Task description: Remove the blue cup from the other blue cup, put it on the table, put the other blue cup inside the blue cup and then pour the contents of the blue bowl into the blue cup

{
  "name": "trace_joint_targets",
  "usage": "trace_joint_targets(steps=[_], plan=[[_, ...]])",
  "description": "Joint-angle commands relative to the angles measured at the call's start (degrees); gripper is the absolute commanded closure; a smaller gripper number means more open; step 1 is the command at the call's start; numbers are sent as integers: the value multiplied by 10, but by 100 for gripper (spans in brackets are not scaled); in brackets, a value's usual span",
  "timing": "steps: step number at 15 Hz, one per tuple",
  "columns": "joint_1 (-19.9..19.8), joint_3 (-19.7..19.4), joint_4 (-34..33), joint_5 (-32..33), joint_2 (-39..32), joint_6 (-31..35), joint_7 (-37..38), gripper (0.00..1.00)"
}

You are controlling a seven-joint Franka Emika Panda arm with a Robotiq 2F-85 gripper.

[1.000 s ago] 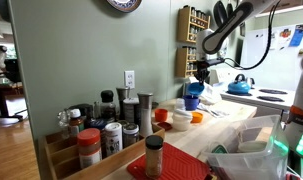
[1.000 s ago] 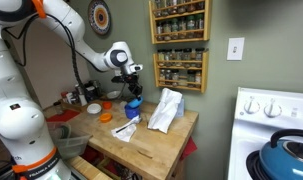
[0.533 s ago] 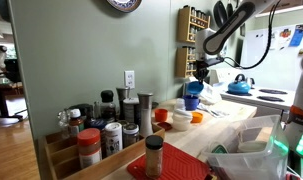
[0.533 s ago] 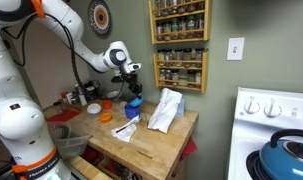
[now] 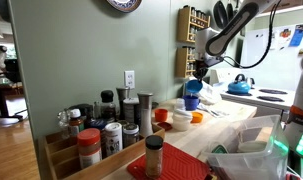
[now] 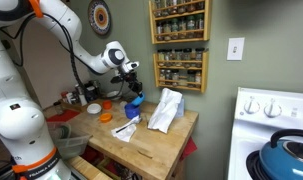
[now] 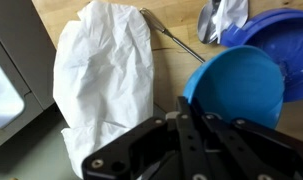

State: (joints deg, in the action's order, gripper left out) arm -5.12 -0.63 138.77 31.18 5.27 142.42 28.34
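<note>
Gripper (image 7: 187, 115) pinched shut on the rim of the blue cup (image 7: 236, 85), at the cup's 8 o'clock in the wrist view. The cup hangs apparently just above the other blue cup (image 5: 192, 104), likely for pouring. Arm extended over the table (image 6: 159, 143), wrist pointing down.

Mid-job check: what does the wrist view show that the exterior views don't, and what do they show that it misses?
Wrist only: a thin metal rod on the table. Exterior only: the wall spice rack, the blue kettle on the stove, the whole arm. Both: the gripper shut on the cup's rim, with the crumpled white bag beside it.
</note>
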Motion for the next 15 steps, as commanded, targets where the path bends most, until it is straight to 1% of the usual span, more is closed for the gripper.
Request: trace_joint_targets(steps=[1, 6, 11, 12, 15], plan=[[-3, 4, 25, 45, 22, 21, 30, 99], [-4, 7, 34, 83, 33, 30, 44, 99], [-6, 9, 39, 101, 40, 37, 52, 99], [-5, 8, 39, 101, 41, 38, 52, 99], [-3, 5, 41, 72, 41, 33, 35, 99]])
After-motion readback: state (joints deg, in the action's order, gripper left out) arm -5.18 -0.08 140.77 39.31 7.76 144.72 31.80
